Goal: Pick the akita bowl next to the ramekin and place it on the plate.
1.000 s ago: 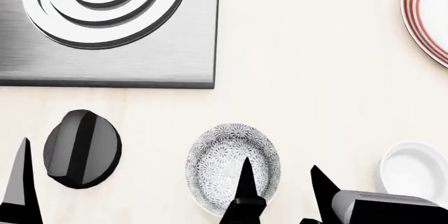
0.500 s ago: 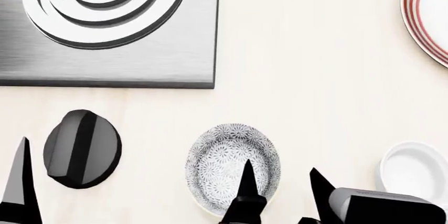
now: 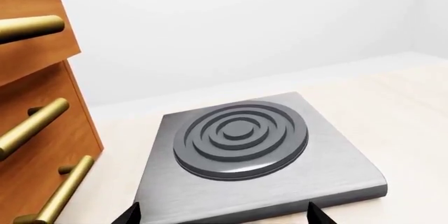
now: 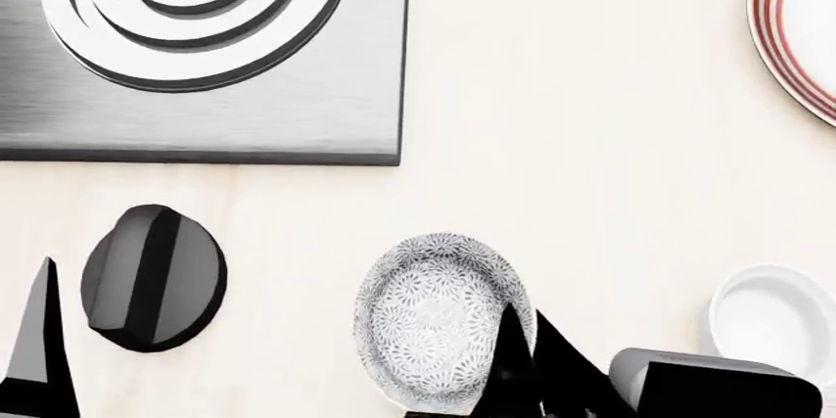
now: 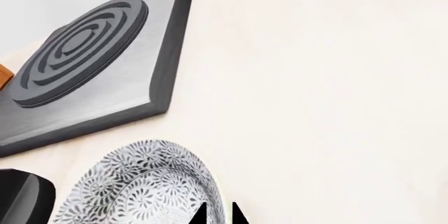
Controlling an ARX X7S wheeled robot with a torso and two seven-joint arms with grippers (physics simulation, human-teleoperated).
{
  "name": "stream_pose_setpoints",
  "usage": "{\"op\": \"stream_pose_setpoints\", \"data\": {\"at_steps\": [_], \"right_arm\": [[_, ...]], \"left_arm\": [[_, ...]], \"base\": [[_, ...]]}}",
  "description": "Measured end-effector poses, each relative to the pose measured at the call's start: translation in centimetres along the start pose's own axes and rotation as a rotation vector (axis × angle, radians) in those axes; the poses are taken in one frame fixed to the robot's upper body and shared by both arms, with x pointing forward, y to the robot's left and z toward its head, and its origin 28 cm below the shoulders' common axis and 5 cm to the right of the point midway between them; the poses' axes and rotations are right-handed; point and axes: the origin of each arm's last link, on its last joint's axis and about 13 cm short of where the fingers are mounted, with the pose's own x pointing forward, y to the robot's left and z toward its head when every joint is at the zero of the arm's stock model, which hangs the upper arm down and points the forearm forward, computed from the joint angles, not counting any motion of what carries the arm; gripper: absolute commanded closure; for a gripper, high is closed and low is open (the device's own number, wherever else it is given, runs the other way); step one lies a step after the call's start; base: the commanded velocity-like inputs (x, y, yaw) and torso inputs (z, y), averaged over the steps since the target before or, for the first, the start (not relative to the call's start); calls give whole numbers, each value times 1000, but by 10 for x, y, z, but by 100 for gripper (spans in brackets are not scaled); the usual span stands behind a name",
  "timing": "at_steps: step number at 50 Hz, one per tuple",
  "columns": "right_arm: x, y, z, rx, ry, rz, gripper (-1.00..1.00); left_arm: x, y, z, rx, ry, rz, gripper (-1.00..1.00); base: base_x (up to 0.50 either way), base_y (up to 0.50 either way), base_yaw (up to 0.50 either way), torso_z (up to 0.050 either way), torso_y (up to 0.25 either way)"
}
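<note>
Gripped by its right rim, tilted on the pale matte counter point(image 4: 588, 144): the small, deep, white akita bowl with fine grey floral pattern point(image 4: 438, 330), pinched between the narrowed black fingers of the right gripper point(image 4: 526, 364), one inside the wall, one outside. Likely a rim pinch to suit the thin wall. Just right of it, the plain glossy white ramekin point(image 4: 770, 315). Well apart, far right: the shallow red-ringed white plate point(image 4: 797, 26). Left gripper point(image 3: 220, 214) idle, tips spread wide, facing the brushed-metal ringed hob point(image 3: 242, 137).
</note>
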Motion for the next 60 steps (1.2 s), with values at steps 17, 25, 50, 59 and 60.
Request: {"op": "stream_pose_setpoints", "data": {"at_steps": [17, 25, 50, 59, 60], "right_arm": [[-1, 0, 0, 17, -4, -6, 100], [-3, 1, 1, 43, 0, 1, 100], [-13, 11, 18, 94, -23, 29, 100], [-14, 14, 25, 115, -22, 36, 100], [-14, 14, 26, 116, -21, 37, 100]], "left_arm": [[0, 0, -1, 1, 3, 0, -100], [-1, 0, -1, 2, 3, 1, -100], [0, 0, 0, 3, 1, 1, -100], [0, 0, 0, 2, -1, 1, -100], [0, 0, 0, 2, -1, 1, -100]], "base": [[0, 0, 0, 0, 0], [0, 0, 0, 0, 0], [0, 0, 0, 0, 0], [0, 0, 0, 0, 0], [0, 0, 0, 0, 0]]}}
